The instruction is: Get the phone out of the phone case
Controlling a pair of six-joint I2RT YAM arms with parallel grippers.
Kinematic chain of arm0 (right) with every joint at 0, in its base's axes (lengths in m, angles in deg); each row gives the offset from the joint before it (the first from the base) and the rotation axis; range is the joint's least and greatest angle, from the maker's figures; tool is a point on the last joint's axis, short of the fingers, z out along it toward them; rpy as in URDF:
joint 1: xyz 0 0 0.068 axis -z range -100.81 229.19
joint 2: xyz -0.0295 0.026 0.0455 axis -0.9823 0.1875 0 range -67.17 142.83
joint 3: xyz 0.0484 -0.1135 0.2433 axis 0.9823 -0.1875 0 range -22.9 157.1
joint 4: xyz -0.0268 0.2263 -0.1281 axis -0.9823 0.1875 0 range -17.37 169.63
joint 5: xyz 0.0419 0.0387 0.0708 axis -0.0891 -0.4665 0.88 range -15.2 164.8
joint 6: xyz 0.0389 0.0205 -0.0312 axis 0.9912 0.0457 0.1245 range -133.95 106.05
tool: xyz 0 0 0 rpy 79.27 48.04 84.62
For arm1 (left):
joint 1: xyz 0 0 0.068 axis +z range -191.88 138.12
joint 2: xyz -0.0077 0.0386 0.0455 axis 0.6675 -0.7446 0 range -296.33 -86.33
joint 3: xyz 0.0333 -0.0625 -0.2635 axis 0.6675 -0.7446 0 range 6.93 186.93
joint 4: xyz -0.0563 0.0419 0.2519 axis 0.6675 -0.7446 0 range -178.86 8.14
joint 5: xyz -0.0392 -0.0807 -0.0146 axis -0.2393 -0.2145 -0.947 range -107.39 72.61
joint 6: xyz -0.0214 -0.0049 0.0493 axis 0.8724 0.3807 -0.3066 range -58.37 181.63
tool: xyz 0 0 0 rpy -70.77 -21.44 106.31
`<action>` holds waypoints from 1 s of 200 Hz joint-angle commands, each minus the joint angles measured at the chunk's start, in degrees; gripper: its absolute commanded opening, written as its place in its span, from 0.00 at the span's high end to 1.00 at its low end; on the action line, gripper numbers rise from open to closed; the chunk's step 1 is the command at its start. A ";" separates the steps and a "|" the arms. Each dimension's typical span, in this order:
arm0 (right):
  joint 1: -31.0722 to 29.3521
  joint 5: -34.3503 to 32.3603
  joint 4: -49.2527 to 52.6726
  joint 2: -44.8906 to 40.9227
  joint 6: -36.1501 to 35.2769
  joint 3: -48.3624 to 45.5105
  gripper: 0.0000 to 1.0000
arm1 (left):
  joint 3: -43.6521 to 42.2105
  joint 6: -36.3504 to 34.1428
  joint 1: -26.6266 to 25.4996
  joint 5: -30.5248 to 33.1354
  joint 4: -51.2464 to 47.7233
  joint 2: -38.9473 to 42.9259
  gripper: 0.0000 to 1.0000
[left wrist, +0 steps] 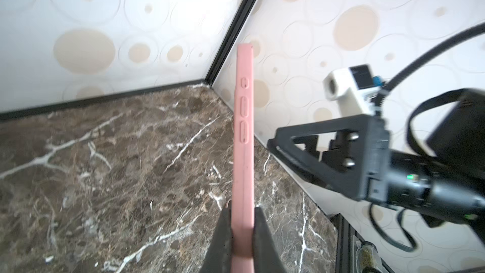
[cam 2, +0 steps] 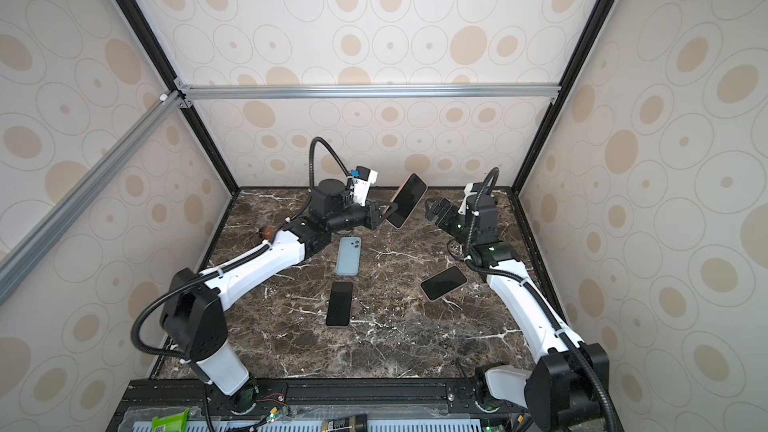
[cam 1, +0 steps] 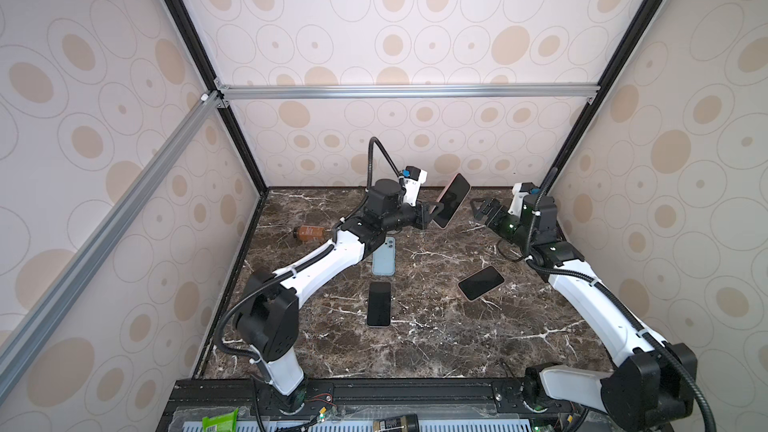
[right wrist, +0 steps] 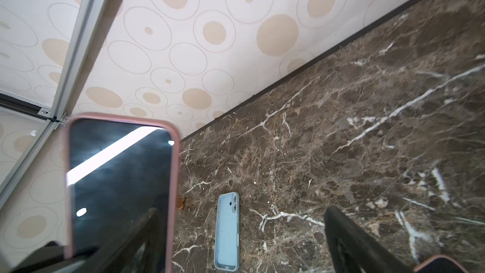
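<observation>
Centrally, blue case (cam 1: 383, 259) on marble tabletop (cam 1: 436, 347); spotted walls (cam 1: 415, 14).

I log this as a robotics lab test cell: aluminium-profile frame (cam 1: 407, 91), circle-patterned wall panels (cam 1: 415, 14), marble-look tabletop (cam 1: 436, 347), robot arms (cam 1: 324, 259) mounted on a black rail (cam 1: 415, 392) at its near edge.

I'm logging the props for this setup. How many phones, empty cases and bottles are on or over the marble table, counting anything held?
Phones: 3 (pink-cased phone held in the air, centre phone, right phone)
Empty cases: 1 (light blue case)
Bottles: 1 (brown bottle, lying down)
Total: 5
</observation>
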 commanded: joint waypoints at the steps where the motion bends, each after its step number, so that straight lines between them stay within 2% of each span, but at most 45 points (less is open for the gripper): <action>1: 0.30 -0.70 -2.91 -3.91 -8.79 -0.97 0.01 | -1.75 -5.72 0.05 -1.44 7.75 5.77 1.00; 14: 0.39 3.55 -3.21 -6.27 -11.99 -0.15 0.03 | -2.22 -7.33 0.08 -1.21 6.74 8.47 1.00; 37: 0.39 16.45 -7.77 -9.64 -16.35 0.31 0.06 | -2.47 -7.79 0.23 -2.06 3.18 12.14 1.00; 51: 0.39 21.40 -12.87 -11.00 -15.84 -0.19 0.07 | -4.27 -6.93 0.28 -3.50 4.96 14.65 1.00; 61: 0.39 22.80 -13.93 -11.26 -15.02 0.51 0.07 | -6.02 -5.21 0.36 -3.24 6.84 16.50 1.00; 88: 0.39 29.80 -17.68 -10.25 -13.28 2.87 0.11 | -7.90 -4.82 0.63 -7.60 9.60 19.37 1.00; 123: 0.39 39.65 -24.81 -6.59 -6.67 5.74 0.12 | -9.60 -2.85 0.85 -15.17 13.32 21.38 1.00; 153: 0.39 46.60 -37.43 -3.73 1.96 6.36 0.16 | -11.33 -1.53 0.80 -17.95 16.15 23.24 1.00; 171: 0.39 49.77 -46.14 -2.03 8.31 6.84 0.22 | -11.24 -0.79 0.89 -18.79 16.94 23.63 1.00; 183: 0.31 51.37 -50.85 -1.15 11.95 7.39 0.29 | -11.34 -0.07 0.82 -18.74 17.84 23.94 1.00; 200: -0.25 54.33 -53.35 -0.15 13.89 9.20 0.36 | -11.83 1.05 0.81 -18.31 19.77 24.50 1.00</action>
